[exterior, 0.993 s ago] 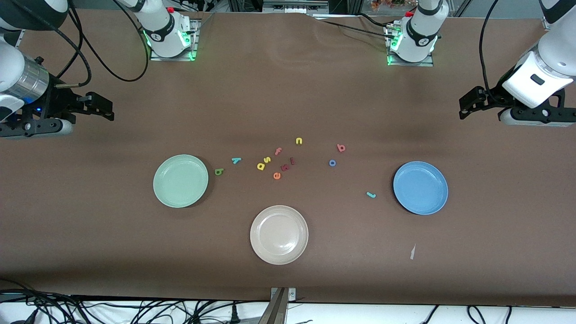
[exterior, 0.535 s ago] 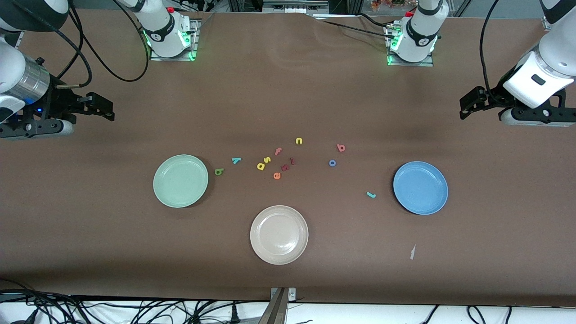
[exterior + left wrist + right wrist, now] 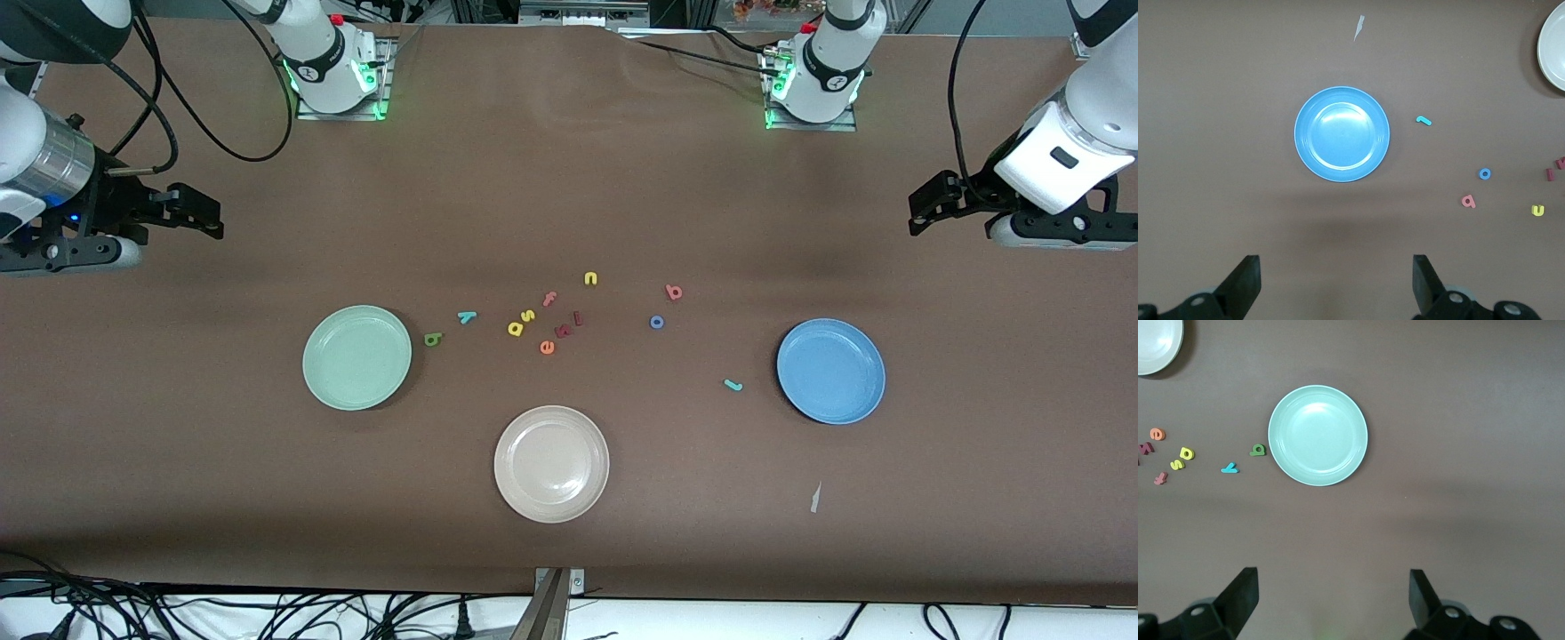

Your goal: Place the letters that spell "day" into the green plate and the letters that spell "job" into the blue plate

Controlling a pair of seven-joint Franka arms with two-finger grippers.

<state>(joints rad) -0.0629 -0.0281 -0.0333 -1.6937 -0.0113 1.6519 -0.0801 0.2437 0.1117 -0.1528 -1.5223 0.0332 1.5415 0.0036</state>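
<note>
- The left gripper (image 3: 925, 206) is held in the air over bare table at the left arm's end, fingers spread wide apart, nothing between them.
- The right gripper (image 3: 197, 210) is held over bare table at the right arm's end, fingers likewise wide apart and empty.
- The green plate (image 3: 356, 357) lies toward the right arm's end; the d (image 3: 433, 339) lies just beside its rim, with the y (image 3: 467, 316) near that and the a (image 3: 516, 329) further toward the table's middle.
- The blue plate (image 3: 830, 371) lies toward the left arm's end; the j (image 3: 733, 385) lies near it, while the o (image 3: 657, 322) and b (image 3: 674, 292) lie farther from the camera, close together.
- A beige plate (image 3: 551, 463) is seen nearest the camera, between the two.
- All the letters lie on the table (image 3: 569, 178), none in a plate.
</note>
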